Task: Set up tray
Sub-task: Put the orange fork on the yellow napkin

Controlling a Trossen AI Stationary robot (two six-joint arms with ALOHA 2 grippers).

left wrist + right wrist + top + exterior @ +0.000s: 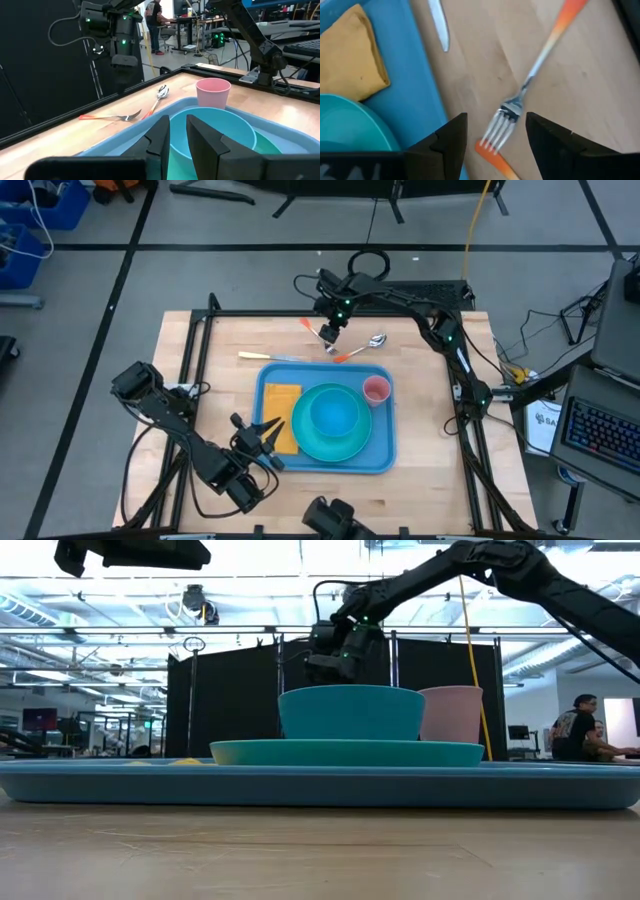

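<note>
A wooden table [420,470] carries a large light-blue tray [382,452] near its middle. On the tray sit a round teal plate [305,442] with a teal bowl [334,415] on it, a pink cup [376,390] at one far corner, and a folded yellow-orange napkin [279,406] beside the plate.

The right end effector [328,332] hangs above the bare table just beyond the tray's far edge, fingers spread apart and holding nothing. Directly beneath it, seen between its two dark fingers [451,145] in the right wrist view, lies a fork [520,107] with an orange handle, flat on the wood and apart from both fingers. The fork's tines rest across another orange handle [492,156]. A knife [439,25] lies on the table farther off, alongside the tray's far rim. A spoon [372,341] with an orange handle lies just to the side of this end effector, near the tray's far corner and the pink cup.

The left end effector [268,430] sits over the near-left part of the tray, above the napkin's edge and just beside the plate. Its fingers [161,137] stand close together with a narrow gap, and no object shows between them; whether they count as clenched cannot be told.

A person stands at a desk in the room beyond.
</note>
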